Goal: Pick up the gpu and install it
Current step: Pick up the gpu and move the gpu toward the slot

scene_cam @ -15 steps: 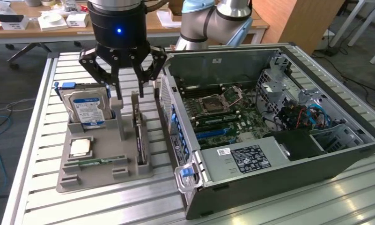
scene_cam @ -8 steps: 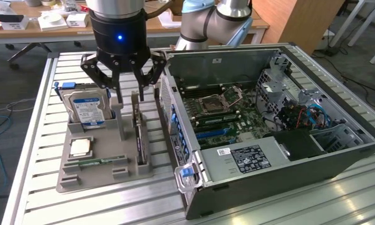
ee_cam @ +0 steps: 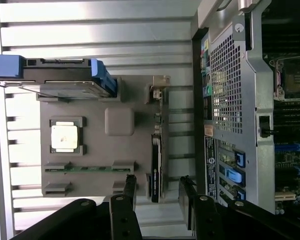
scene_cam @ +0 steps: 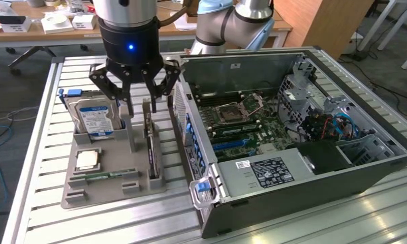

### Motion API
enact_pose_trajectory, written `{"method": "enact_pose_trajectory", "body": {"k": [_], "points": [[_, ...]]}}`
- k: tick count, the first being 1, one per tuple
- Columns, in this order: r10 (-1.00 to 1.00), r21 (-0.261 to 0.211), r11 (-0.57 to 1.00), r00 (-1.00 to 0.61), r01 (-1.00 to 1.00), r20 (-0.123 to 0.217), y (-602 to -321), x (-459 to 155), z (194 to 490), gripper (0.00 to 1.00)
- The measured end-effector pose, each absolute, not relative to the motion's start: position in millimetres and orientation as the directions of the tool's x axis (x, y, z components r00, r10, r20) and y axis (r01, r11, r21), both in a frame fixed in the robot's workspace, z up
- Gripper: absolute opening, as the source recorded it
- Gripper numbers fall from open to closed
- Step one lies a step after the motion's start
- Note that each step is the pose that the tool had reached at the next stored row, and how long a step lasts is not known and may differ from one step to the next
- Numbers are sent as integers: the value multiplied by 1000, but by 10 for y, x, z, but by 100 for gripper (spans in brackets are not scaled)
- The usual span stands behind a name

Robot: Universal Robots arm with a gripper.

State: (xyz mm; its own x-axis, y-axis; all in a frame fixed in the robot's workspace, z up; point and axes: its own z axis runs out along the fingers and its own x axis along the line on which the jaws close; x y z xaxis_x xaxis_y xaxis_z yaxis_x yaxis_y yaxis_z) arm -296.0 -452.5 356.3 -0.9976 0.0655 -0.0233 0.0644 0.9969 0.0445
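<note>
The gpu [scene_cam: 152,147], seated on edge
Thin black card, silver bracket end, upright in the grey holder [scene_cam: 81,193] slot beside the case [scene_cam: 312,178].

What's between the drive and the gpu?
A raised grey block, clear in the wrist view, stands between drive and gpu.

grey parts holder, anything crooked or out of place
Nothing stands out. The silver hard drive with blue-white label and the thin black gpu card stand on edge in their slots; the square silver processor lies flat in its recess.
</note>
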Motion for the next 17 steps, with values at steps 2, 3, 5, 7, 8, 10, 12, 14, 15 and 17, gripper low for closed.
{"method": "enact_pose_trajectory", "body": {"k": [2, 3, 5, 7, 8, 10, 12, 14, 15, 17], "points": [[66, 44, 997, -998, 64, -23, -4525, -2960, 3546, 47], [66, 44, 997, -998, 64, -23, -4525, -2960, 3538, 47], [65, 44, 997, -998, 64, -23, -4525, -2960, 3524, 47], [66, 44, 997, -998, 64, -23, -4525, -2960, 3511, 47], [66, 44, 997, -998, 64, -23, -4525, -2960, 3505, 47], [66, 45, 997, -998, 64, -23, -4525, -2960, 3485, 47], [66, 45, 997, -998, 64, -23, -4525, -2960, 3460, 47], [66, 44, 997, -998, 64, -23, -4525, -2960, 3437, 47], [66, 45, 997, -998, 64, -23, -4525, -2960, 3424, 47], [65, 45, 997, -998, 64, -23, -4525, -2960, 3397, 47]]}}
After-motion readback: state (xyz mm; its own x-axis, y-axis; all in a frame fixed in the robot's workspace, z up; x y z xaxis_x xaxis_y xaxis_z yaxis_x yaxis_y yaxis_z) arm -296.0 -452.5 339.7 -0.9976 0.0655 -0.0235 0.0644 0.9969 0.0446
